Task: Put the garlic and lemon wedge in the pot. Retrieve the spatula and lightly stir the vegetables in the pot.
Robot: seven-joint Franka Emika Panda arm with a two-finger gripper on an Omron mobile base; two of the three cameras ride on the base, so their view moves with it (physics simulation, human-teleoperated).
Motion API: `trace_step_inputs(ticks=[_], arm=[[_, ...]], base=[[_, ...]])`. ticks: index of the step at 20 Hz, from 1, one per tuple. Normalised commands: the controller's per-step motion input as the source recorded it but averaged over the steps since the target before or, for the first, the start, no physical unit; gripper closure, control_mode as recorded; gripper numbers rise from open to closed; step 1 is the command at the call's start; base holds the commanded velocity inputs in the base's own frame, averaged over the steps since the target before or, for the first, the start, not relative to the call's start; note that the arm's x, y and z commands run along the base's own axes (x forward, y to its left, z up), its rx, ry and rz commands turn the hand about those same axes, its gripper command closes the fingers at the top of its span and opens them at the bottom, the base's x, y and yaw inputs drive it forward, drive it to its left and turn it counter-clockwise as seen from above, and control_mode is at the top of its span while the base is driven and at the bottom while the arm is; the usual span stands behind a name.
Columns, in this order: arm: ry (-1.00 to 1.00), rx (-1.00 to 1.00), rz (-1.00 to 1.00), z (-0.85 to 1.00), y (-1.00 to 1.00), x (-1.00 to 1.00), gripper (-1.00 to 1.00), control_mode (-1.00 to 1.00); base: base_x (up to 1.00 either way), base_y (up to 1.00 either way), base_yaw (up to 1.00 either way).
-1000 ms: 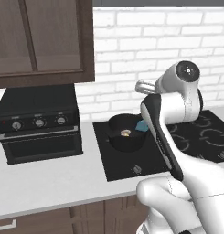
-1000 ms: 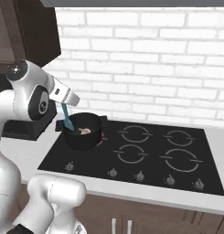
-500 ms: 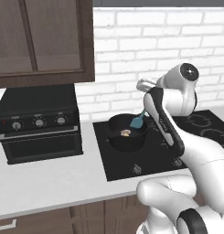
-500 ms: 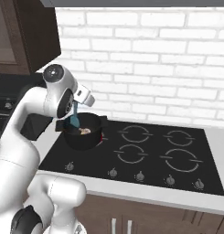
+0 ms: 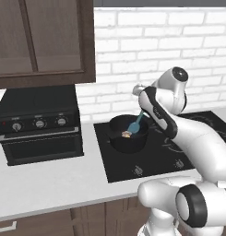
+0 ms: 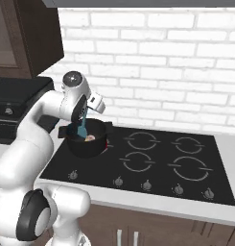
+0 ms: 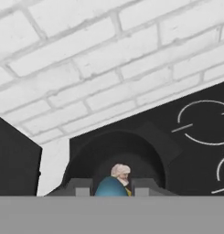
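The black pot (image 5: 128,143) stands on the near left burner of the cooktop (image 5: 156,156). My gripper (image 5: 143,113) hangs over the pot's right rim, shut on the handle of the teal spatula (image 5: 136,124). The spatula slants down into the pot, its blade near the pale garlic (image 5: 127,134). From the right base the gripper (image 6: 84,114) holds the spatula (image 6: 82,130) above the pot (image 6: 85,148), the garlic (image 6: 90,138) beside the blade. The hand view looks into the pot (image 7: 86,151): garlic (image 7: 119,171), teal spatula (image 7: 110,187) in the gripper (image 7: 112,188), and a sliver of yellow lemon wedge (image 7: 128,191).
A black toaster oven (image 5: 38,122) stands on the counter left of the cooktop. A dark wall cabinet (image 5: 40,41) hangs above it. White brick wall (image 6: 162,72) runs behind. Four more burners (image 6: 186,168) lie to the right of the pot.
The arm has swung its elbow low at the near side, away from the pot. The spatula has slid across inside the pot, away from the oven side, and dipped lower. The pot stays put.
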Motion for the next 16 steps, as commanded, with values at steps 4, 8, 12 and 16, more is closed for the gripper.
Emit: trace_step_inputs(ticks=[4,8,12,16], arm=[[0.03,0.0,0.03,-0.37,0.01,0.06,1.0,-1.0],[0.01,0.0,0.02,-0.35,0.06,0.11,1.0,-1.0],[0.0,0.0,0.02,-0.34,0.07,0.3,1.0,-1.0],[0.0,-0.02,0.01,-0.37,0.1,0.3,1.0,-1.0]], base=[[0.0,0.0,0.0],[0.0,0.0,0.0],[0.0,0.0,0.0],[0.0,0.0,0.0]])
